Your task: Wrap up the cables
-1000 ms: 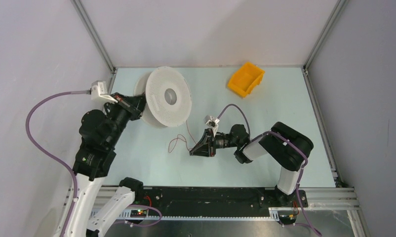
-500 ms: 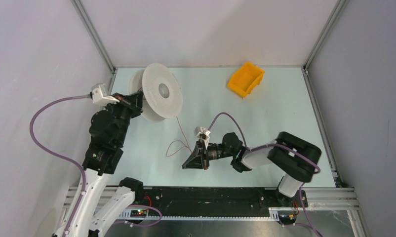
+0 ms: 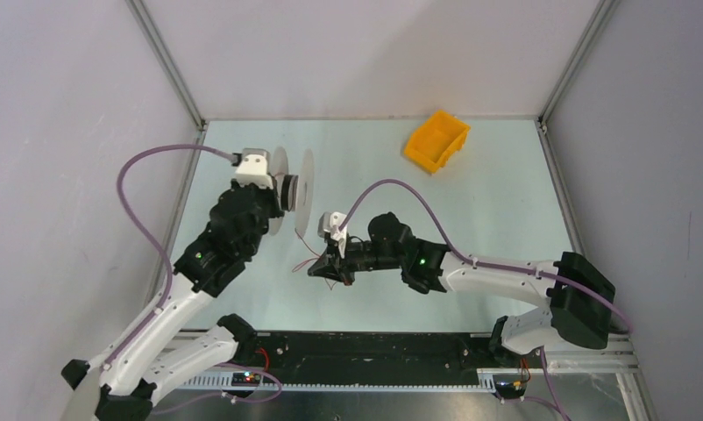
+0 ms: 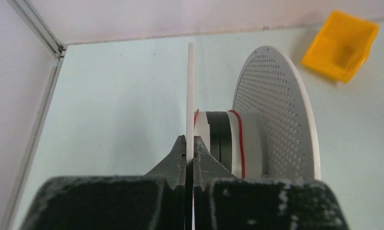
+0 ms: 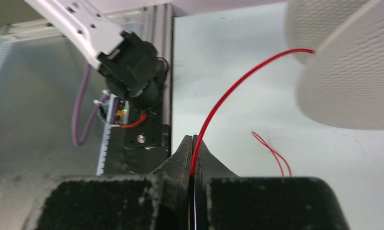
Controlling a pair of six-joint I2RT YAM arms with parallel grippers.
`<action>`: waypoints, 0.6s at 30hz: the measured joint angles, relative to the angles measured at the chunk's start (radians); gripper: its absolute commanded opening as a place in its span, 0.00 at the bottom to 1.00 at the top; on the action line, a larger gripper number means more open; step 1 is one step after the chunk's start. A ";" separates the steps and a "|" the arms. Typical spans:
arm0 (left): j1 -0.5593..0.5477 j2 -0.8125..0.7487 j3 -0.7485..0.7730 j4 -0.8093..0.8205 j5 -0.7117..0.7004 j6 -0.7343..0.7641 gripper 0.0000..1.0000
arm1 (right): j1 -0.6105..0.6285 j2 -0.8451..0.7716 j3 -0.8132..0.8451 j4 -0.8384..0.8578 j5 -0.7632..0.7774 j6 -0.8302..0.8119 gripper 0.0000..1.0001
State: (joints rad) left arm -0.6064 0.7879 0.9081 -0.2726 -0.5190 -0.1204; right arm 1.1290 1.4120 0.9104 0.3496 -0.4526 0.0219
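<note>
A white spool with perforated flanges hangs edge-on above the table's left part. My left gripper is shut on the rim of its near flange, fingertips pinching the thin disc. A turn of the red cable lies round the hub, beside the far flange. My right gripper is shut on the cable, which arcs up from the jaws to the spool. A loose loop of the cable lies on the table just beyond, and shows faintly in the top view.
An orange bin stands at the back right of the table, also seen in the left wrist view. The frame's post and rail bound the left side. The left arm's base sits at the near edge.
The left arm turned the spool edge-on to the top camera. The right gripper shut on the red cable and moved left toward the spool.
</note>
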 measured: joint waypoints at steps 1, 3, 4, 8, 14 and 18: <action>-0.018 0.013 0.000 -0.015 -0.012 0.023 0.00 | 0.000 -0.001 0.015 -0.041 0.026 -0.026 0.00; -0.036 0.028 0.000 -0.041 -0.026 0.055 0.00 | -0.001 -0.001 0.040 -0.106 0.070 -0.069 0.00; -0.041 0.033 0.000 -0.055 -0.029 0.074 0.00 | -0.005 -0.002 0.051 -0.135 0.093 -0.090 0.00; -0.049 0.035 -0.008 -0.087 -0.026 0.140 0.00 | -0.034 -0.014 0.079 -0.208 0.173 -0.140 0.02; -0.087 0.036 -0.026 -0.140 0.061 0.235 0.00 | -0.147 -0.049 0.093 -0.240 0.226 -0.165 0.05; -0.092 0.037 -0.026 -0.199 0.142 0.272 0.00 | -0.200 -0.068 0.106 -0.257 0.235 -0.181 0.06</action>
State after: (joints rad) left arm -0.6979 0.8246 0.8825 -0.4713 -0.3775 0.1520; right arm 0.9295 1.3441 1.0164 0.0921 -0.2176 -0.1589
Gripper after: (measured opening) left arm 0.026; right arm 0.057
